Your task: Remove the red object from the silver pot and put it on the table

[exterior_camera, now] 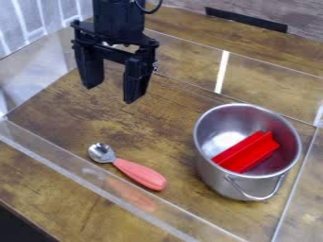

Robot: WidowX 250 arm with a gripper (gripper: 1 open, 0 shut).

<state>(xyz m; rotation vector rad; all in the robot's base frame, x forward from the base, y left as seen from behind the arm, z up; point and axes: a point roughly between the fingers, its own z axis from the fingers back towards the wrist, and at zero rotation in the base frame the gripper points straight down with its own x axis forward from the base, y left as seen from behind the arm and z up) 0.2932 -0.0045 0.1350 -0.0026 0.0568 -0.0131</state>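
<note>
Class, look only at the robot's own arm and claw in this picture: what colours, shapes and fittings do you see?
The claw is all black. It has two long, flat, blocky fingers hanging from a wide crossbar, with a boxy black body above it that runs out of the top of the picture. A dark cable curls off near the top. No markings can be made out.

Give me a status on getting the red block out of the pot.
Done: nothing yet; the red block lies inside the silver pot. In hand: nothing; the tool is open and empty, up left of the pot. Left: reach in, grasp the block, set it on the table.
</note>
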